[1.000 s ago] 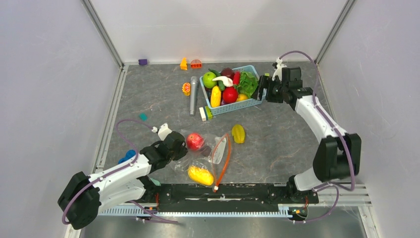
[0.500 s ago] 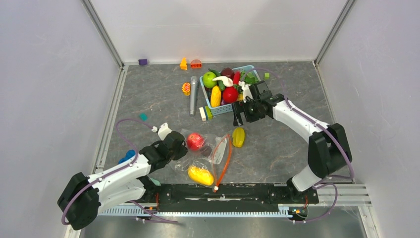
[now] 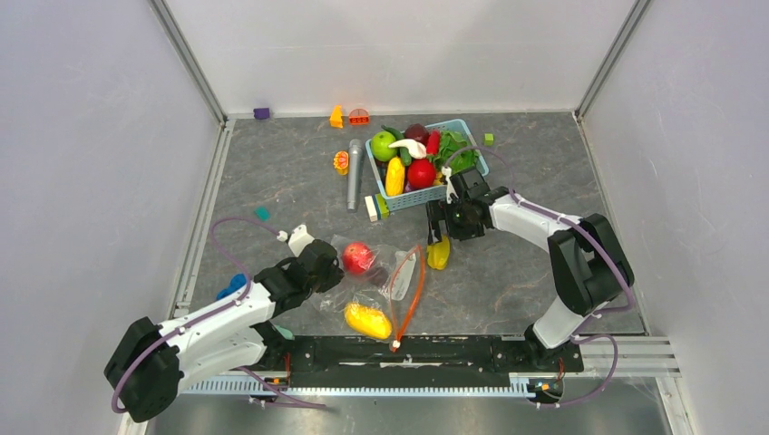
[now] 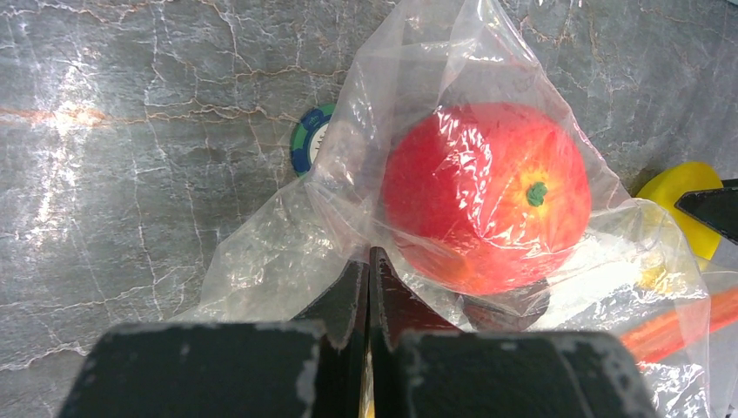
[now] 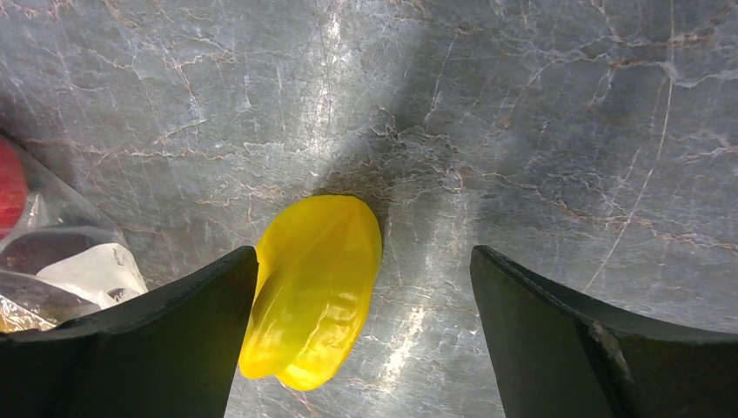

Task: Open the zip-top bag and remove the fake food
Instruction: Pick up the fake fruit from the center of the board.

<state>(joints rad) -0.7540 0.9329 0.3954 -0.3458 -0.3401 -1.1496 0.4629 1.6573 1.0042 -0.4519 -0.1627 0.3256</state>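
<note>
Left gripper (image 4: 370, 261) pinches the bag (image 4: 435, 78) beside its red fruit (image 4: 486, 196); right gripper (image 5: 363, 261), spread wide, half-hides the yellow piece (image 3: 439, 256) right of the bag.

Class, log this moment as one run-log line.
left pincer shut on bag | right pincer open, aimed at yellow fruit | red fruit inside bag

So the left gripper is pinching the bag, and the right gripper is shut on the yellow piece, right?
Not quite. The right gripper is open, jaws spread wide over the yellow piece, as the right wrist view shows. The left gripper does pinch the bag.
</note>
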